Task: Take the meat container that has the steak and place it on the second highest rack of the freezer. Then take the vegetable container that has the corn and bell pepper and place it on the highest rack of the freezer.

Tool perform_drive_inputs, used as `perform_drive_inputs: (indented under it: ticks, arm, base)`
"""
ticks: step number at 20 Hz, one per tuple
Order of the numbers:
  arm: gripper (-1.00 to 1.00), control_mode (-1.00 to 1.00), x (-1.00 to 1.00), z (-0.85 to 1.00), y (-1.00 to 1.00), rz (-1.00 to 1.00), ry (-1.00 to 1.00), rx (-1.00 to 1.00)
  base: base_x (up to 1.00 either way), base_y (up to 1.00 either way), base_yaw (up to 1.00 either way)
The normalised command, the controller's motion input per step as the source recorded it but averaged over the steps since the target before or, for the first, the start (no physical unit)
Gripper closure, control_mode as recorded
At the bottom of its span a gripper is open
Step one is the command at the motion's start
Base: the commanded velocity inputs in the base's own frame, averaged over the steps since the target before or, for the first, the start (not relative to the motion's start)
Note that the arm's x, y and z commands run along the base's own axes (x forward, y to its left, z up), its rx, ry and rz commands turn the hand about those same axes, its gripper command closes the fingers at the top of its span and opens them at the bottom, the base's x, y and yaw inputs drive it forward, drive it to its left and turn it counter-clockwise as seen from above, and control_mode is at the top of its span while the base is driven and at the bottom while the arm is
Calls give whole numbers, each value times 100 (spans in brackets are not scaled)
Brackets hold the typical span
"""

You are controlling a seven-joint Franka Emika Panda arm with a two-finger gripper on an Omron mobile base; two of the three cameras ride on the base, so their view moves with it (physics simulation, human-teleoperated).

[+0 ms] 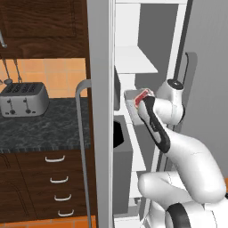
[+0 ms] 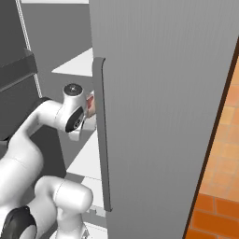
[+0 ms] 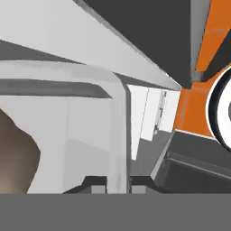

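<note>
Two fingertips of the gripper (image 3: 118, 184) sit at the bottom of the hand view, pinching the pale grey rim of the meat container (image 3: 118, 135) between them; the wall runs up from the tips and bends into a rounded corner. A brownish rounded shape lies inside the container at the lower left of that view; too blurred to name.

Left base view: the white arm (image 1: 187, 156) reaches up from lower right into the open freezer (image 1: 133, 60). The meat container (image 1: 131, 107) is tilted and sits at the front edge of a white shelf, just below the upper shelf. The steak (image 1: 141, 96), red with a pale rim, shows at the container's top edge, right against the wrist. Whether the container rests on the shelf or hangs just above it cannot be told.

Right base view: the grey freezer door (image 2: 163, 116) with its long bar handle (image 2: 101, 135) stands close in front; a sliver of the red steak (image 2: 91, 103) peeks between handle and wrist.

Off to the left in the left base view, a toaster (image 1: 23, 99) stands on the dark speckled counter (image 1: 44, 129), above wooden drawers (image 1: 58, 182).
</note>
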Motion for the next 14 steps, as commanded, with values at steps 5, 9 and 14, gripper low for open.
perform_drive_inputs:
  ticks: [5,9,14]
  arm:
    - [100,-100,80,-47,0,0,0,0]
    - [100,-100,61,-20,0,0,0,0]
    - [100,-100,87,-14,0,0,0,0]
  base:
    - [0,0,0]
    - [0,0,0]
    - [0,0,0]
